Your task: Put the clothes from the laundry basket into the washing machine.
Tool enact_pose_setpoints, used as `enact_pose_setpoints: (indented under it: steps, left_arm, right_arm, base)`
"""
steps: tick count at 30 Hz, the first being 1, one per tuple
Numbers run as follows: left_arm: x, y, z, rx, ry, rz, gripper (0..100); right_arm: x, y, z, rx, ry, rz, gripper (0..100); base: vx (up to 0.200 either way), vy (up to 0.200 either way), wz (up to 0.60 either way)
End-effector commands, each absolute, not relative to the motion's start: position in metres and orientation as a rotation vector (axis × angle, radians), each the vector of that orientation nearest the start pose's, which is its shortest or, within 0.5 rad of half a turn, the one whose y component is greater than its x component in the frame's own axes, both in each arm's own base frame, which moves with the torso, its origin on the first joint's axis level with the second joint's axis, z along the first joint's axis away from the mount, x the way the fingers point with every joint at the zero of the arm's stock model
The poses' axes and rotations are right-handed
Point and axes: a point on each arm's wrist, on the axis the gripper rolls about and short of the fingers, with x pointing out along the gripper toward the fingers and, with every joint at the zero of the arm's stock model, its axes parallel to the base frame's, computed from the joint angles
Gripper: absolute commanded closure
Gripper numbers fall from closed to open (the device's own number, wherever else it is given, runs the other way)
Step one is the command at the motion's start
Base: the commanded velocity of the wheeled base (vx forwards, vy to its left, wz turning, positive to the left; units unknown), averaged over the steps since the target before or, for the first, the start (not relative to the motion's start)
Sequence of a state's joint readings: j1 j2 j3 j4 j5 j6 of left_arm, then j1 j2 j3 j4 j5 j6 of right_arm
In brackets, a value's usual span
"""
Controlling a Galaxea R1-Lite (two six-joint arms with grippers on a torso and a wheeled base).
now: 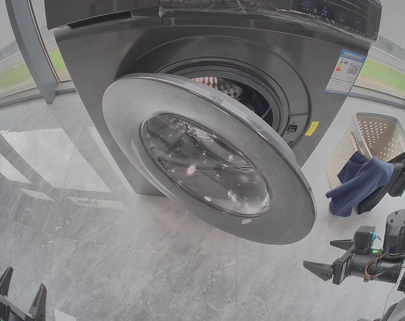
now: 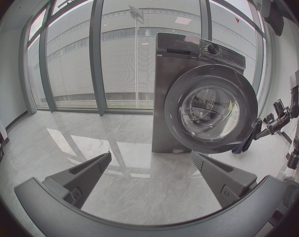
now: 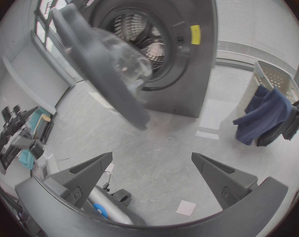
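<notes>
- Down at the near left corner of the head view, the left gripper [image 1: 24,287] is hanging low over the grey floor [image 1: 122,255]. Its fingers are spread apart and gripping nothing. It is sitting well apart from the laundry, probably leaving the picking to the other arm.
- On the near right, the right gripper [image 1: 320,255] is hovering above the floor with its fingers spread wide and empty. It is pointing across toward the machine's front, with the clothes lying just beyond it.
- Further out, the round door [image 1: 135,108] is standing partly open, still blocking part of the mouth.
- Past the right gripper, the laundry basket [image 1: 345,152] is resting on the floor near the machine's right side. A navy garment [image 1: 360,181] and a black garment [image 1: 400,170] are draping over its near rim, so loose edges are hanging within easy pinching reach.
- Farthest back, the washing machine [image 1: 100,59] is showing its drum [image 1: 229,90], with no cloth visible inside; loading seems not yet begun.
</notes>
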State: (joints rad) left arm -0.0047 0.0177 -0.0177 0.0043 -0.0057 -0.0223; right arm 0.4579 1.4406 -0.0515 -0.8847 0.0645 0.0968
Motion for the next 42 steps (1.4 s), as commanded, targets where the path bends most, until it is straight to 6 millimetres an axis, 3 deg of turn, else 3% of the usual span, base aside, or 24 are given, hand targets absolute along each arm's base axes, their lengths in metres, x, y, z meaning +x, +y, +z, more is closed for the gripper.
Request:
enact_pose_setpoints:
  steps: [1,5,12,22,26,31,42]
  left_arm:
    - [-0.022,0.0,0.076,-0.023,0.012,-0.011,0]
    - [-0.022,0.0,0.076,-0.023,0.012,-0.011,0]
    - [-0.022,0.0,0.076,-0.023,0.012,-0.011,0]
    - [-0.022,0.0,0.076,-0.023,0.012,-0.011,0]
    - [-0.022,0.0,0.076,-0.023,0.012,-0.011,0]
    - [-0.022,0.0,0.076,-0.023,0.012,-0.011,0]
    - [-0.022,0.0,0.076,-0.023,0.012,-0.011,0]
  right_arm:
    - [0.171,0.059,0.096,0.026,0.499,0.354,0]
    - [0.188,0.064,0.105,0.044,0.459,0.336,0]
    - [0.194,0.079,0.117,0.127,0.386,0.368,0]
    - [0.152,0.101,0.1,0.068,0.474,0.552,0]
    - [0.154,0.101,0.105,0.075,0.452,0.546,0]
    - [0.188,0.102,0.114,0.114,0.4,0.398,0]
    - [0.271,0.137,0.106,0.16,0.332,0.271,0]
  base:
    - [0.0,0.0,0.0]
    - [0.0,0.0,0.0]
    - [0.0,0.0,0.0]
    - [0.0,0.0,0.0]
    - [0.0,0.0,0.0]
    - [0.0,0.0,0.0]
    - [0.0,0.0,0.0]
